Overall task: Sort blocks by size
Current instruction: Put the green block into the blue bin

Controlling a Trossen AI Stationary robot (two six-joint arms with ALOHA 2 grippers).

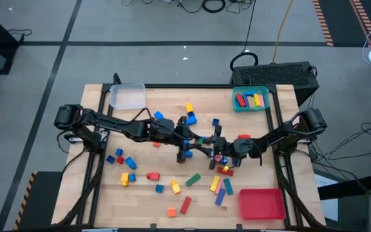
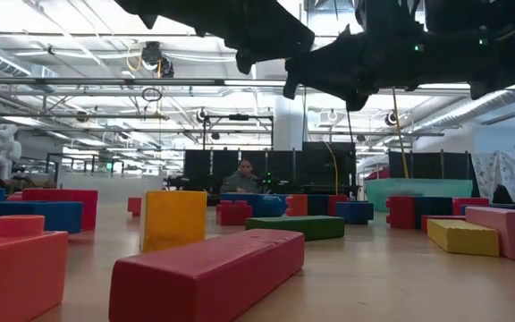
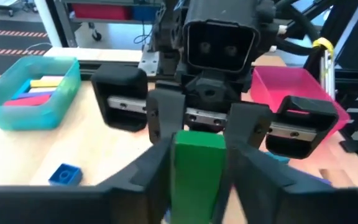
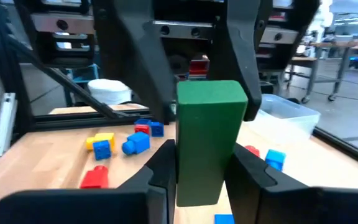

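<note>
High view: both arms reach to the table centre. The left gripper and right gripper face each other, fingertips near, above the bare wood. Blocks lie scattered across the table: blue ones toward the far middle, a green bar and a red bar toward the near edge, small blue and red ones on the left. The teal tray at far right holds several long bars. The clear tray stands far left; the red tray stands near right.

Low view: both arms hang dark above the table. A red bar lies nearest, a yellow block stands behind it, and a green bar lies farther back. A person sits in the room beyond.

Left wrist view: the left gripper is opening its fingers around a green block, held upright. The right gripper faces it, its fingers flanking the block's far end. The teal tray and a blue block lie beside.

Right wrist view: the right gripper holds the same green block between its fingers; the left gripper's fingers are letting go of it on the other side.
</note>
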